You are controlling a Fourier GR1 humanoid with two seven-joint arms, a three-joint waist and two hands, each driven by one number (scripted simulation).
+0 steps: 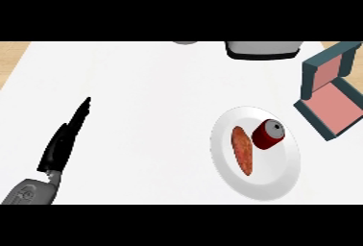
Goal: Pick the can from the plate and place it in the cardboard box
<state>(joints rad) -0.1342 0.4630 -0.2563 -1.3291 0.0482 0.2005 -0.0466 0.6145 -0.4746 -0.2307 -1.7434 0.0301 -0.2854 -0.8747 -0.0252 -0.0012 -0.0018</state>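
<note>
Right, can (268, 135) sits upright on the plate's (273, 185) far-right side beside the sausage (243, 150), box (332, 103) just right, and w/ only your left hand (62, 144) showing, fingers straight, approach from right, clear of the sausage.

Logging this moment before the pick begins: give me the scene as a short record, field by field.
left hand: left hand at the view's left, fingers straight, holding nothing
right hand: not in view
can: red can with a grey top, on the plate, untouched
plate: white plate, right of centre
other item on plate: reddish elongated food piece, left of the can
box: open box, teal walls, pink inside, at the right edge, apart from the plate
far edge: grey appliance, partly cut off
task state: can not yet picked
</note>
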